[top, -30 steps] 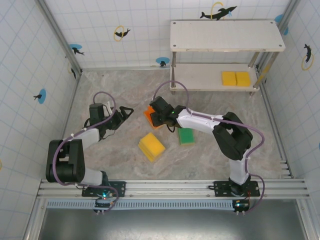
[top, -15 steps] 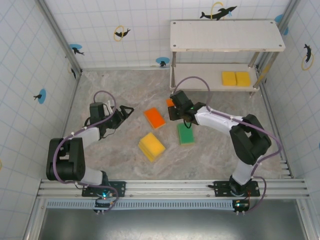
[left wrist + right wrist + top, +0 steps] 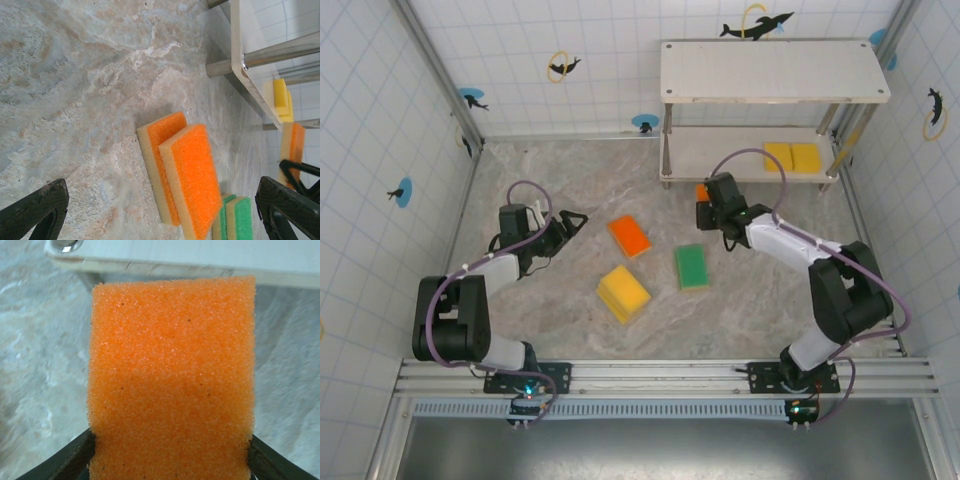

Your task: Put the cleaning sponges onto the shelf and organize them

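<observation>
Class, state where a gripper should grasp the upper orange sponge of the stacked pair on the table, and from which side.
Probably from above, pinching the upper orange sponge across its short width, at its long sides: it lies flat on top.

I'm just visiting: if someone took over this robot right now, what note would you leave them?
Left gripper: open, empty.
Right gripper: shut on an orange sponge, close to the shelf.
Done: two yellow sponges on its lower board.
Left: shelve the held one, then the orange stack, yellow stack and green sponges from the table.
</observation>
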